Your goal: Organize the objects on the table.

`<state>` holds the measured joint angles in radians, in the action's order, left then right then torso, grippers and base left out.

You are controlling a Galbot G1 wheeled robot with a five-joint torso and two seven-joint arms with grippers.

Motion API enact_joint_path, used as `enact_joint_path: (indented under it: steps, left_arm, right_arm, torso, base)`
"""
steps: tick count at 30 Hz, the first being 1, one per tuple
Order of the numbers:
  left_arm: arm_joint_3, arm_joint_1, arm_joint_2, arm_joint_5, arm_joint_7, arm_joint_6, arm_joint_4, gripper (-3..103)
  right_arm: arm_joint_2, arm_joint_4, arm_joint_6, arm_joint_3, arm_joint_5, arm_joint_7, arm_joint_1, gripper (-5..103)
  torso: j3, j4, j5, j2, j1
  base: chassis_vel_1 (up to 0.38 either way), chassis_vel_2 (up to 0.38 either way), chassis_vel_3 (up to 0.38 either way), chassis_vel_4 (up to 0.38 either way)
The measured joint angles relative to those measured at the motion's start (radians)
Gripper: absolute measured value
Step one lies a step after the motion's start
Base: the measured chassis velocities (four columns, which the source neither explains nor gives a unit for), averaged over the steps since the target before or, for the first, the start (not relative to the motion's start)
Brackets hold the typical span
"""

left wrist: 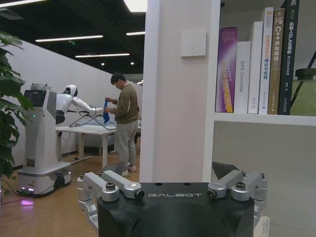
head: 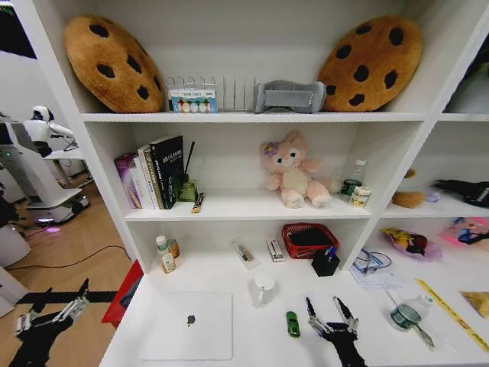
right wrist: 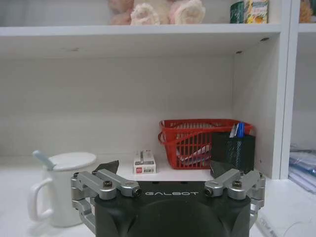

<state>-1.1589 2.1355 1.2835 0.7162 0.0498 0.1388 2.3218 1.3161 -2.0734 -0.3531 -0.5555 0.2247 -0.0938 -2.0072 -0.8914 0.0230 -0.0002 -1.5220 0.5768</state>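
Right hand (head: 331, 315) hovers low over the desk (head: 252, 344), fingers spread wide, holding nothing. Beside it we see the green toy car (head: 293, 323) and the silver laptop (head: 189, 326) lying loose. Left hand (head: 47, 317) hangs off the desk's edge, wide and idle. We judge sorting barely begun.

The desk (head: 252, 336) is white. The laptop (head: 187, 326) is silver with a dark logo, and the toy car (head: 293, 323) is green. The mug (head: 263, 288) is white. The basket (head: 309, 239) is red mesh, the pen cup (head: 325, 262) black with a blue pen (right wrist: 240, 129) in it. The ruler (head: 452, 314) is yellow. Two cushions (head: 113, 64) are tan with dark brown spots. The plush (head: 292, 170) is pink. Both grippers, left (head: 47, 315) and right (head: 331, 315), are black with silver links.
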Motion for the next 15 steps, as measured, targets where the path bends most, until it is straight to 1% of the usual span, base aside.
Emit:
enact_joint_path:
  steps: [3, 4, 6, 9, 11, 15]
  left_arm:
    - [0.001, 0.000, -0.001, -0.002, 0.000, -0.001, 0.000, 100]
    - [0.001, 0.000, -0.001, -0.002, 0.000, -0.001, 0.000, 100]
    - [0.002, 0.001, -0.002, -0.003, 0.000, -0.001, 0.000, 100]
    - [0.003, 0.001, -0.003, -0.004, 0.000, -0.001, 0.000, 100]
    - [0.004, 0.001, -0.004, -0.005, 0.000, -0.001, 0.000, 100]
    - [0.005, 0.001, -0.004, -0.006, 0.000, -0.002, 0.000, 100]
  right_arm:
    - [0.016, 0.055, -0.005, 0.060, -0.053, 0.001, 0.017, 100]
    - [0.016, 0.055, -0.005, 0.060, -0.053, 0.001, 0.017, 100]
    - [0.020, 0.094, -0.004, 0.094, -0.080, 0.001, 0.041, 100]
    - [0.020, 0.113, 0.002, 0.111, -0.087, -0.001, 0.057, 100]
    - [0.020, 0.159, 0.015, 0.139, -0.101, -0.011, 0.098, 100]
    - [0.022, 0.184, 0.028, 0.150, -0.101, -0.019, 0.116, 100]
  torso:
    - [0.000, 0.0000, 0.0001, 0.000, 0.000]
    - [0.000, 0.0000, 0.0001, 0.000, 0.000]
    - [0.000, 0.0000, 0.0001, 0.000, 0.000]
    - [0.000, 0.0000, 0.0001, 0.000, 0.000]
    - [0.000, 0.0000, 0.0002, 0.000, 0.000]
    - [0.000, -0.0001, 0.0002, 0.000, 0.000]
  base:
    - [0.000, 0.000, 0.000, 0.000]
    - [0.000, 0.000, 0.000, 0.000]
    - [0.000, 0.000, 0.000, 0.000]
    - [0.000, 0.000, 0.000, 0.000]
    - [0.000, 0.000, 0.000, 0.000]
    - [0.000, 0.000, 0.000, 0.000]
